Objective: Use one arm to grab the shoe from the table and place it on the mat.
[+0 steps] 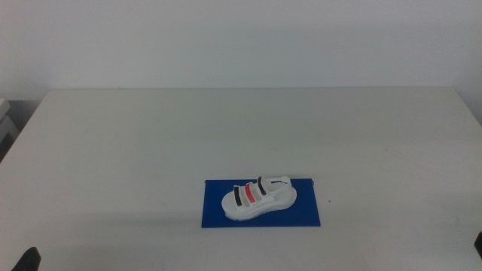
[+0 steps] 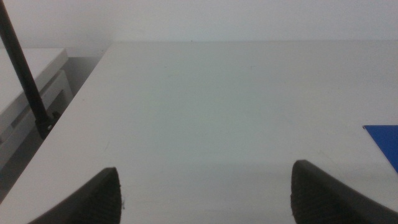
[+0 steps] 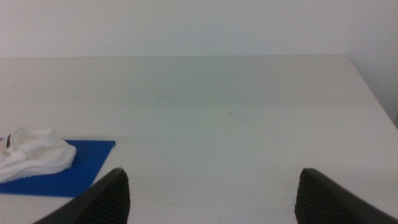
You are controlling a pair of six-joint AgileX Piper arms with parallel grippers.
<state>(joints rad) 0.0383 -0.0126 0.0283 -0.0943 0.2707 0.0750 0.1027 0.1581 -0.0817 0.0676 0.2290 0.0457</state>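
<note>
The white shoe (image 1: 257, 198) with two black straps and one red strap lies on the deep blue mat (image 1: 309, 214) near the front middle of the off-white table (image 1: 226, 128). In the right wrist view the shoe's white end (image 3: 31, 157) rests on the mat (image 3: 81, 165). A corner of the mat (image 2: 384, 138) shows in the left wrist view. My left gripper (image 2: 205, 196) is open and empty over the table's front left; its tip shows at the middle view's bottom left corner (image 1: 28, 260). My right gripper (image 3: 211, 196) is open and empty over the front right, apart from the shoe.
A thin black rod (image 2: 25, 71) and a white unit (image 2: 31, 93) stand beside the table's left edge. A white wall (image 1: 241, 38) rises behind the table. The table's far edge and side edges are in view.
</note>
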